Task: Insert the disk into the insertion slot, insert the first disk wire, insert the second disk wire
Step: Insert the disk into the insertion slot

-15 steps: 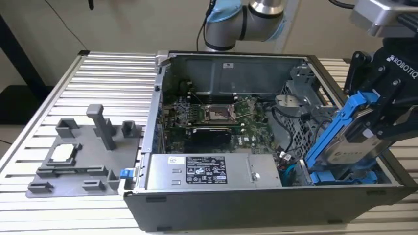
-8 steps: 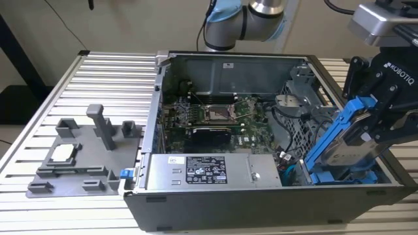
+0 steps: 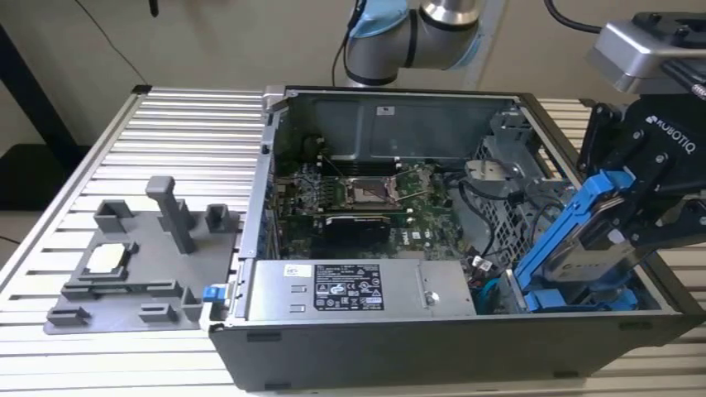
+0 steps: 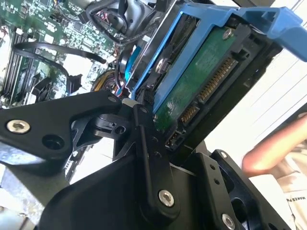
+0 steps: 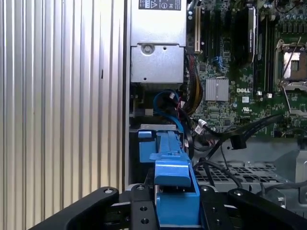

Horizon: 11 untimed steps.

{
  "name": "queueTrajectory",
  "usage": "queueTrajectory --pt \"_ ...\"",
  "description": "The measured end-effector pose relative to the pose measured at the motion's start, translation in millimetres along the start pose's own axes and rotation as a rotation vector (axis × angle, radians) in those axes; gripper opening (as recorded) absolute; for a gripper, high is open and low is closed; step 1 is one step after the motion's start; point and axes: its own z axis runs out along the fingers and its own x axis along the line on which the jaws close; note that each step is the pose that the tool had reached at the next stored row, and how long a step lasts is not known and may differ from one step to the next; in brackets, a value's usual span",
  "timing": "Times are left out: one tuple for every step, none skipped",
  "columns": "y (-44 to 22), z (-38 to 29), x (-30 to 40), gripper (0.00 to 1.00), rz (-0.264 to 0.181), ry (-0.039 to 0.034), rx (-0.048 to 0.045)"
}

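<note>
My gripper (image 3: 624,228) is shut on the disk (image 3: 583,252), a silver drive in a bright blue carrier frame (image 3: 565,217). The disk hangs steeply tilted over the front right corner of the open computer case, its lower end down by the grey drive cage (image 3: 505,219). The insertion slot sits under that end and is mostly hidden by the disk. In the second wrist view the disk's green circuit board (image 4: 201,81) and connector pins face the camera between the black fingers (image 4: 144,143). The first wrist view looks down the blue frame (image 5: 175,189).
Another blue-fronted carrier (image 3: 590,299) lies at the case's bottom right. Loose black cables (image 5: 237,140) and a blue cable (image 5: 168,101) lie beside the cage. The power supply (image 3: 347,289) and motherboard (image 3: 364,194) are close. A grey fixture (image 3: 138,265) stands at the exterior view's left. A hand (image 4: 273,149) shows nearby.
</note>
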Motion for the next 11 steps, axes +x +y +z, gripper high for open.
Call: queueTrajectory --pt "-0.2 1.1 0.0 0.33 -0.001 -0.0015 0.0" --pt "-0.3 2.1 0.0 0.33 -0.001 -0.0029 0.0" --pt "-0.3 3.3 0.0 0.33 -0.002 -0.0048 0.0" --pt "-0.4 4.4 0.0 0.33 -0.003 -0.0066 0.0" --pt "-0.4 5.5 0.1 0.33 -0.004 -0.0085 0.0" --pt "-0.5 6.6 0.0 0.33 -0.004 -0.0102 0.0" --pt "-0.5 7.8 0.0 0.33 -0.005 -0.0119 0.0" --pt "-0.6 9.0 0.0 0.33 -0.006 -0.0135 0.0" --pt "-0.7 10.4 0.0 0.33 -0.007 -0.0148 0.0" --pt "-0.7 11.8 0.0 0.33 -0.007 -0.0157 0.0" --pt "-0.8 13.4 -0.1 0.33 -0.008 -0.0162 0.0"
